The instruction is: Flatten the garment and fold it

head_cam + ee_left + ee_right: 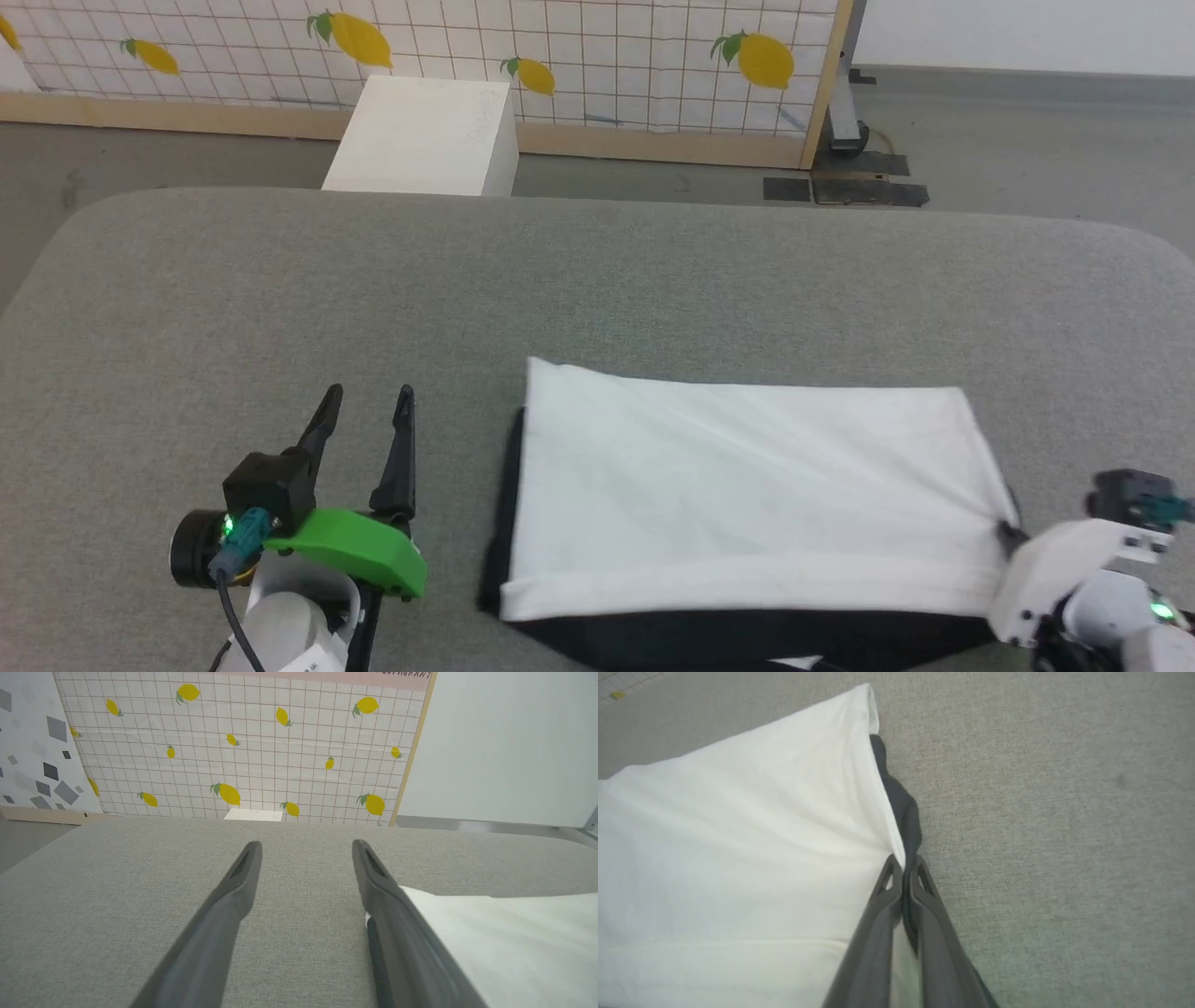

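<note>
Grey woven cloth covers the broad, round-cornered table (597,280) in front of you, with a lemon-printed grid panel (560,47) and a plain white box (425,135) beyond its far edge. Start at your right gripper (903,868): its two dark fingers are pressed together on the right-hand edge of the soft white shirt with black sleeves (747,485), pinching white cloth and, it seems, some of the black sleeve fabric (903,807) that peeks out beside it. Creases fan from that pinch across the white panel, so the cloth looks taut there. Your left gripper (369,397) is spread and holds nothing, over bare table just beside the shirt's left edge, apart from it. The shirt lies as a rough folded rectangle on the near right part of the table, black showing along its left and near sides. The danger is a one-sided pull. With nothing anchoring the left edge, the whole shirt may slide or skew instead of flattening. If the pinch holds only some layers, the white panel could peel off the black one and undo the fold. Releasing abruptly may leave that corner bunched.
</note>
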Controlling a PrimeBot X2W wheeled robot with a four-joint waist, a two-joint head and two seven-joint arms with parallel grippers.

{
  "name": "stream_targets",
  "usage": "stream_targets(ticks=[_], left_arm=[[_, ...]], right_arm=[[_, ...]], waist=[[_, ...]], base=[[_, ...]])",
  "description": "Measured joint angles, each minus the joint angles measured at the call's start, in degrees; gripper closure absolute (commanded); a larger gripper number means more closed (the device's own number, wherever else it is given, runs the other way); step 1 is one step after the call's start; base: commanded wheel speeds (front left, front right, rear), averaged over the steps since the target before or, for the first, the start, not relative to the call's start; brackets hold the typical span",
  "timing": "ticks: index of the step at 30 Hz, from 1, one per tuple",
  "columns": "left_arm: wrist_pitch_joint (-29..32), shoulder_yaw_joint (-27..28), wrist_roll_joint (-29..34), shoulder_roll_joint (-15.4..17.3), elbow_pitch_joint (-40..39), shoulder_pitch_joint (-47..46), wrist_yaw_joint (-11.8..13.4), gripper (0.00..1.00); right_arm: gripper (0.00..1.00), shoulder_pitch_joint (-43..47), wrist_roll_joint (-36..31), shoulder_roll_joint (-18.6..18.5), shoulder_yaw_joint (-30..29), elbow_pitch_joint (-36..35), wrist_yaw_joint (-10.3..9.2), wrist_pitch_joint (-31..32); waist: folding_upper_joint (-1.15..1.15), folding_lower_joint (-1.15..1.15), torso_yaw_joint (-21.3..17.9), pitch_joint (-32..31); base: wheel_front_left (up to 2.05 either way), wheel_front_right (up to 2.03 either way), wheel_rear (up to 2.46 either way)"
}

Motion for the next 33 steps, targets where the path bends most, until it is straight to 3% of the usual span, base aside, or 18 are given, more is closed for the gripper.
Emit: stream_targets(ticks=[5,10,17,21,26,33], left_arm=[[0.00,0.67,0.32,-0.22,-0.45,0.65,-0.20,0.00],[0.00,1.10,0.40,-0.48,-0.51,1.11,-0.30,0.00],[0.00,1.11,0.85,-0.81,-0.49,1.11,-0.75,0.00],[0.00,0.97,0.91,-0.94,-0.48,1.08,-1.02,0.00],[0.00,0.58,0.96,-1.10,-0.41,0.84,-1.20,0.00],[0.00,-0.21,1.01,-1.80,0.04,0.10,-1.72,0.00]], right_arm=[[1.00,2.73,-3.85,-0.15,-4.48,-5.61,-0.01,0.71],[1.00,4.70,-3.82,-0.19,-2.20,-12.71,-0.01,2.67],[1.00,7.32,0.94,-0.27,8.32,-28.38,-0.02,8.16],[1.00,7.22,1.16,-0.29,17.68,-35.22,-0.02,10.33],[1.00,2.64,-0.51,-0.24,29.85,-33.70,-0.02,10.87],[1.00,-5.63,-2.22,-0.25,40.65,-21.71,-0.01,8.88]], waist=[[0.00,0.00,-0.44,0.17],[0.00,0.00,-0.62,0.25],[0.00,0.00,0.00,0.25],[0.00,0.00,0.55,0.49],[0.00,0.00,1.53,1.20],[0.00,0.00,3.63,2.48]], base=[[0.00,0.00,0.00],[0.00,0.00,0.00],[0.00,0.00,0.00],[0.00,0.00,0.00],[0.00,0.00,0.00],[0.00,0.00,0.00]])
